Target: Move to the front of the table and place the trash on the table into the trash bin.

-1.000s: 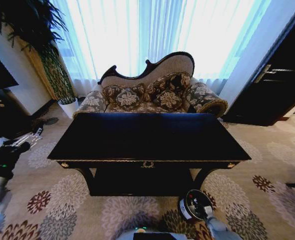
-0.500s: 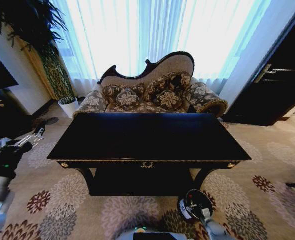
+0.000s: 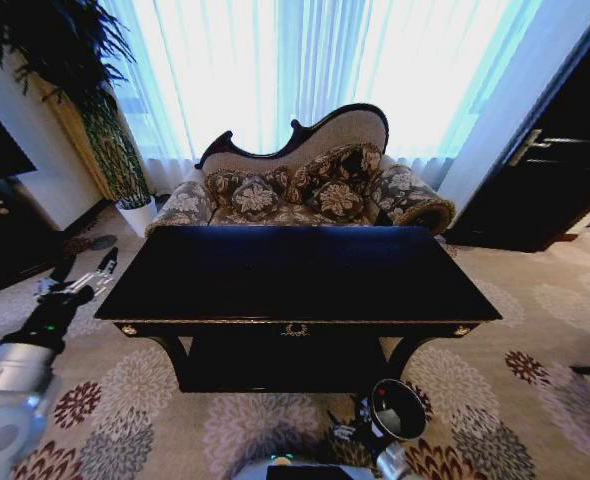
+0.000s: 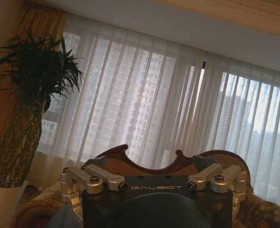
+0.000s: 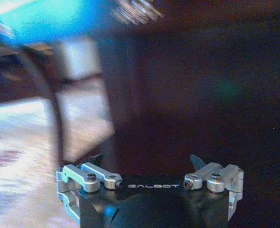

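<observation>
Sheer curtains (image 3: 275,70) filled the upper frame, with an ornate sofa (image 3: 300,185) under them and a potted plant (image 3: 95,110) at upper left. At centre stood the table (image 3: 295,275), its glossy black top bare of any litter I could make out. At lower left the left gripper (image 3: 102,261) hovered just off the table's left end, fingers spread wide and holding nothing. At the bottom edge, right of centre, the right gripper (image 3: 352,428) was rising away from the trash bin (image 3: 397,410) on the floral carpet (image 3: 515,400); it was open and not gripping the bin.
</observation>
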Robot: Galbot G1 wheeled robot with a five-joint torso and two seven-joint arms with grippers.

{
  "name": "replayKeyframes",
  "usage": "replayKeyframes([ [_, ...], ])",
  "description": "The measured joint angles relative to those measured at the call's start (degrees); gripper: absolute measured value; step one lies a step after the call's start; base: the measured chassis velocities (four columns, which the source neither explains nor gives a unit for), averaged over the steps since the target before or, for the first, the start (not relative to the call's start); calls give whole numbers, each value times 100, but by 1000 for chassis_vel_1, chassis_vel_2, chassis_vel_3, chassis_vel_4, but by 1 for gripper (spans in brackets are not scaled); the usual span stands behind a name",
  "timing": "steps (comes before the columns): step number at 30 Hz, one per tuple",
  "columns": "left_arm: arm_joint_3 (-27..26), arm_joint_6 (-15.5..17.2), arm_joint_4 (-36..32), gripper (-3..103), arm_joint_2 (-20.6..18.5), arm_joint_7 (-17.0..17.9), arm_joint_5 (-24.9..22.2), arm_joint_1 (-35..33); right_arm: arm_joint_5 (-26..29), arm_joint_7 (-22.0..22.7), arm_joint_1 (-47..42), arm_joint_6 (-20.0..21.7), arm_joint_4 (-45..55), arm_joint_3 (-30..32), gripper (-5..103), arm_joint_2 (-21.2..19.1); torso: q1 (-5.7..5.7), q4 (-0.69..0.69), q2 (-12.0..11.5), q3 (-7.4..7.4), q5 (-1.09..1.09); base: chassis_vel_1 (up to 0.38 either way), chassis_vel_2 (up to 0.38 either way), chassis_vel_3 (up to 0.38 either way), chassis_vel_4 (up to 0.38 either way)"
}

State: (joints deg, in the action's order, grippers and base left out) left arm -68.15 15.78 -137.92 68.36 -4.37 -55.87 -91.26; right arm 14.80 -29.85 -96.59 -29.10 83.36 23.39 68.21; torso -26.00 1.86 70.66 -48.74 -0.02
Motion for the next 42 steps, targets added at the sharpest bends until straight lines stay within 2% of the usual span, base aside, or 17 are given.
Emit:
replayKeyframes([
  [1, 0, 0, 0, 100, 0, 0, 0, 0, 0, 0, 0, 0, 0, 0, 100, 0, 0, 0, 0, 0, 0, 0, 0, 0, 0],
  [2, 84, 0, -2, 100, 31, 0, 42, 30, 105, -415, -246, -178, 274, 108, 100, -36, 0, 1, 0, 0, 1, 0, 0, 0, 0],
  [4, 202, 0, 7, 100, 81, -1, 99, 85, 329, -772, -571, -360, 729, 239, 100, -101, 0, 0, 0, 0, 1, 0, 0, 0, 0],
  [7, 301, 0, 42, 100, 126, -1, 144, 141, 592, -953, -842, -413, 1155, 378, 100, -129, 0, 0, 0, 0, 2, 0, 0, 0, 0],
  [13, 467, -6, 67, 100, 230, 0, 215, 217, 1406, -1783, -1214, -493, 2074, 937, 100, -252, 0, 0, 0, 0, 0, 0, 0, 0, 0],
  [22, 341, -18, -60, 100, 288, 8, 168, 144, 2328, -1877, -1387, -279, 2846, 1487, 100, -546, 0, 0, 0, -1, 1, 0, 0, 0, 0],
  [24, 242, -19, -116, 100, 284, 41, 118, 76, 2482, -1556, -1341, -183, 3161, 1595, 100, -568, 0, 0, 0, -1, 1, 0, 0, 0, 0],
  [25, 169, 7, -156, 100, 278, 90, 46, 41, 2546, -1186, -1271, -60, 3395, 1649, 100, -579, 0, 0, 0, -1, 1, 0, 0, 0, 0],
  [26, 169, 7, -156, 100, 278, 90, 46, 41, 2546, -1186, -1271, -60, 3395, 1649, 100, -579, 0, 0, 0, -1, 1, 0, 0, 0, 0],
  [28, 10, 150, -237, 100, 261, 268, -135, -23, 2644, -133, -1117, 299, 3845, 1666, 100, -597, 0, 0, 0, -1, 3, 0, 0, 0, 0],
  [29, -89, 265, -294, 100, 254, 429, -209, -71, 2734, 719, -991, 681, 4183, 1685, 100, -602, 0, -1, 0, -1, 0, 0, 0, 0, 0],
  [30, -89, 265, -294, 100, 254, 429, -209, -71, 2734, 719, -991, 681, 4183, 1685, 100, -602, 0, -1, 0, -1, 0, 0, 0, 0, 0],
  [34, -273, 448, -504, 100, 277, 744, -244, -264, 2805, 2822, -517, 1753, 4922, 1798, 100, -582, 0, -1, 0, -1, 1, 0, 0, 0, 0],
  [35, -273, 448, -504, 100, 277, 744, -244, -264, 2805, 2822, -517, 1753, 4922, 1798, 100, -582, 0, -1, 0, -1, 1, 0, 0, 0, 0],
  [37, -290, 525, -535, 100, 298, 907, -194, -348, 2597, 3490, -350, 2073, 5082, 1826, 100, -566, 0, -1, 0, -1, 2, 0, 0, 0, 0],
  [39, -248, 546, -542, 100, 314, 1049, -34, -402, 2183, 3934, -192, 2224, 5123, 1864, 100, -545, 0, -1, 0, -1, 2, 0, 0, 0, 0],
  [42, -144, 483, -542, 100, 347, 1094, 274, -442, 1812, 4222, -50, 2283, 5105, 1887, 100, -540, 0, -1, 0, -1, 0, 0, 0, 0, 0],
])
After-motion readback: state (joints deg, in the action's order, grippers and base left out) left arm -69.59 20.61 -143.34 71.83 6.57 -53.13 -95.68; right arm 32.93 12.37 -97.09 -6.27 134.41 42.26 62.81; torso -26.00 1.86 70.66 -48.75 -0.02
